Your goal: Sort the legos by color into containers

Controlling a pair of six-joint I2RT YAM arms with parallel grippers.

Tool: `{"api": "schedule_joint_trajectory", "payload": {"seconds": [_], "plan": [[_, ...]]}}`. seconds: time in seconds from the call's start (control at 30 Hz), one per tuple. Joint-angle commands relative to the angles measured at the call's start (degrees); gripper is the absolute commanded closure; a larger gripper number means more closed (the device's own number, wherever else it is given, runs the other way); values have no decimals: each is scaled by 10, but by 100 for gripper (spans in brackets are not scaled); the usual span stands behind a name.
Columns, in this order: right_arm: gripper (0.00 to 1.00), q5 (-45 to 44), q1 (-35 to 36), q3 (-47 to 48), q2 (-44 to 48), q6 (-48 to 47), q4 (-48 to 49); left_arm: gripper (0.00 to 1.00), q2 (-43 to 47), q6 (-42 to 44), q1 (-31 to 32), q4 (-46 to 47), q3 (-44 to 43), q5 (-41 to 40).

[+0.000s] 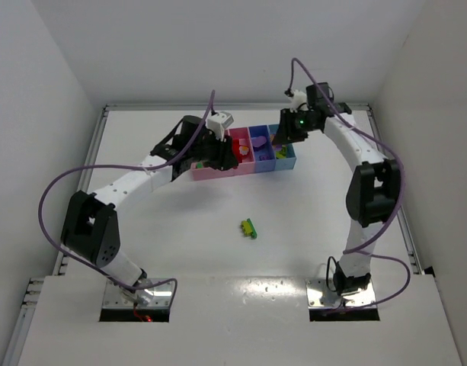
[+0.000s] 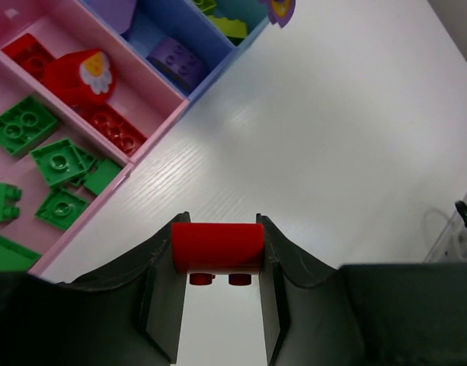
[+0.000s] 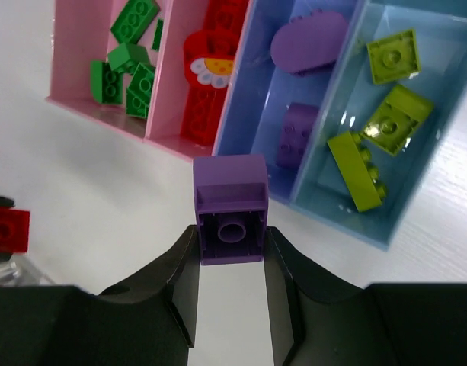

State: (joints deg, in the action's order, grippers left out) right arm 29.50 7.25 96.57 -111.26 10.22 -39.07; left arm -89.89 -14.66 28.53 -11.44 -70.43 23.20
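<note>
Left gripper (image 2: 219, 229) was clamped on a red lego (image 2: 217, 248), above bare counter (image 2: 332, 152) just beside the containers (image 2: 161, 122). Right gripper (image 3: 231, 232) pinched a purple lego (image 3: 230, 191) and hung at the row's near edge, by the blue-violet bin (image 3: 328, 91).

We logged the contents:
- green legos (image 3: 126, 69) in the wide pink bin (image 3: 77, 46)
- red pieces (image 3: 210, 84) in the narrow pink bin (image 3: 176, 99)
- purple pieces (image 3: 308, 42) in the blue-violet bin
- yellow-green pieces (image 3: 355, 171) in the light blue bin (image 3: 439, 114)

A green-and-yellow stack (image 1: 249, 227) lay on open counter — well apart from the row.
</note>
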Motion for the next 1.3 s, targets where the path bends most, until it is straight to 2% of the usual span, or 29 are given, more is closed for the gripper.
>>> {"api": "schedule_joint_trajectory", "payload": {"seconds": [0.0, 0.17, 0.27, 0.37, 0.4, 0.43, 0.5, 0.53, 0.7, 0.87, 1.07, 1.27], "plan": [[100, -109, 38, 47, -26, 21, 26, 93, 37, -3, 4, -5, -4, -50], [100, -159, 80, 58, -63, 26, 37, 93, 38, -3, -2, -5, -4, -62], [95, -182, 86, 64, -86, 26, 43, 92, 38, -3, -13, -5, -4, -62], [85, -182, 86, 76, -107, 26, 43, 92, 38, -3, -13, -5, -4, -62], [81, -182, 92, 83, -113, 20, 43, 90, 38, -3, -13, -5, -4, -62], [70, -182, 92, 91, -113, 20, 43, 90, 38, -3, -13, -5, -4, -62], [55, -182, 104, 91, -120, 15, 43, 89, 31, -3, -13, -5, -10, -62], [44, -182, 104, 99, -120, 15, 43, 88, 25, -3, -13, -5, -16, -62], [30, -177, 111, 111, -112, 9, 43, 87, -20, -3, -18, 2, -57, -56], [28, -134, 111, 69, -41, 8, 66, 87, -92, 2, -18, 30, -123, -70], [28, -150, 99, 0, 61, 2, 72, 87, -211, 8, -18, 41, -217, -105], [28, -160, 64, -78, 123, -10, 72, 80, -291, 13, -18, 47, -278, -121]]}}
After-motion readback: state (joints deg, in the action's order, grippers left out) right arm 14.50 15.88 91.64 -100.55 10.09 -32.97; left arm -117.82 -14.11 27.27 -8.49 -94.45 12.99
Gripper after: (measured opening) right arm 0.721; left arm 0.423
